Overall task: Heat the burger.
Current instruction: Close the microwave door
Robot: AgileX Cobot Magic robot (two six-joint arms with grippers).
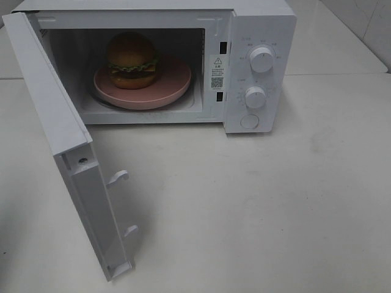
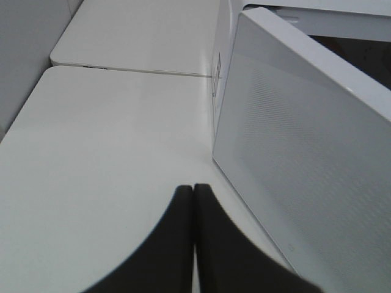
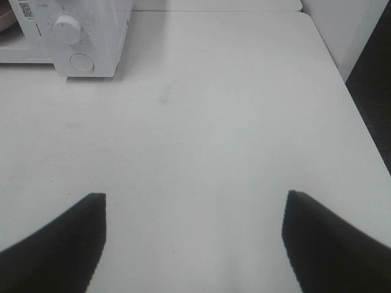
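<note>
sitting on the pink plate point(image 1: 174, 85) inside the open microwave point(image 1: 263, 24), the burger point(image 1: 134, 58) looks already loaded in the high view. the door point(image 1: 55, 116) stands swung wide to the left, and no arm shows here. an upper knob point(image 1: 261, 60) and a lower knob point(image 1: 255, 97) are on the panel.

in the left wrist view the left gripper point(image 2: 193, 189) has its fingers pressed together on nothing, high over the surface point(image 2: 91, 152), just beside the door's outer face.

in the right wrist view the right gripper point(image 3: 194, 196) hangs with fingers spread apart, empty, well apart from the panel.

the step in hand, i judge, is shutting the door. that calls for a push on its outer face until the latch hooks point(image 1: 118, 177) catch, then a turn of a knob.
</note>
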